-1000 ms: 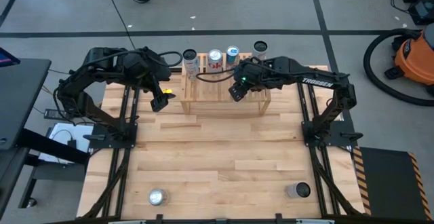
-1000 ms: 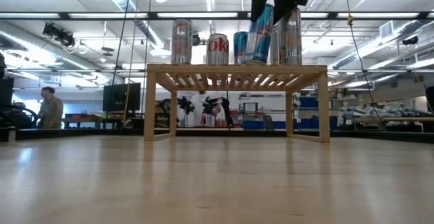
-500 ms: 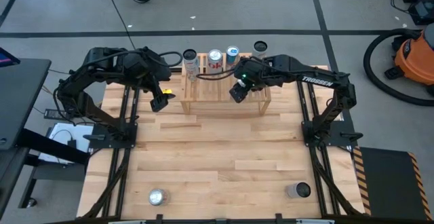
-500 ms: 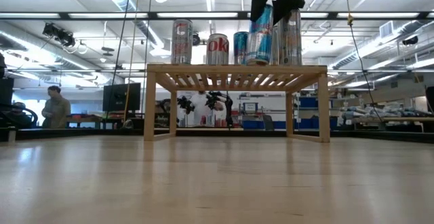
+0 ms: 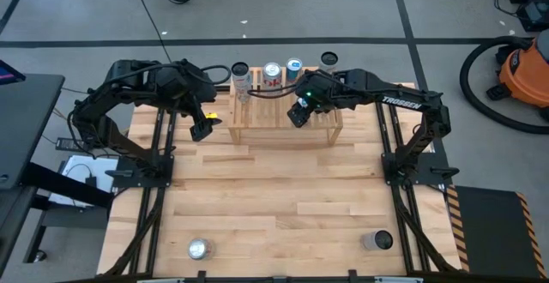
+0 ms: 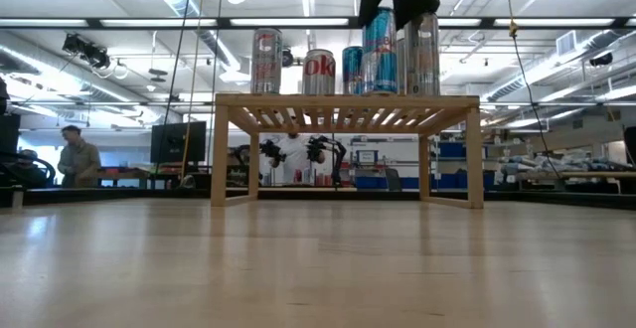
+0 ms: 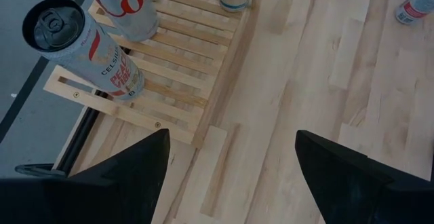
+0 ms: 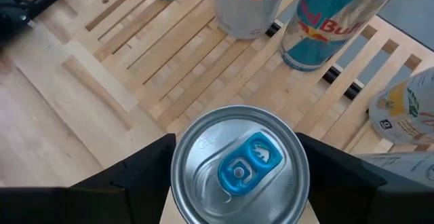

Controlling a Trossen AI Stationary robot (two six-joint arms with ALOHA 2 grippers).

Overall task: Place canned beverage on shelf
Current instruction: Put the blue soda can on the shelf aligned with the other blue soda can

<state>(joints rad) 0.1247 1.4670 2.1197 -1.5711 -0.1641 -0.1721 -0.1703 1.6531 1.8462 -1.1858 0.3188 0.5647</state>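
The right gripper [image 5: 298,111] hangs over the wooden shelf [image 5: 257,125] at the far side of the table [image 5: 283,206], its fingers spread on either side of a blue-tabbed can [image 8: 239,164] without visibly pressing it. In the low view that can [image 6: 379,52] stands upright on the slats among five other cans. The left gripper [image 5: 201,129] waits just beside the shelf's left end, open and empty. Two more cans stand near the table's front edge.
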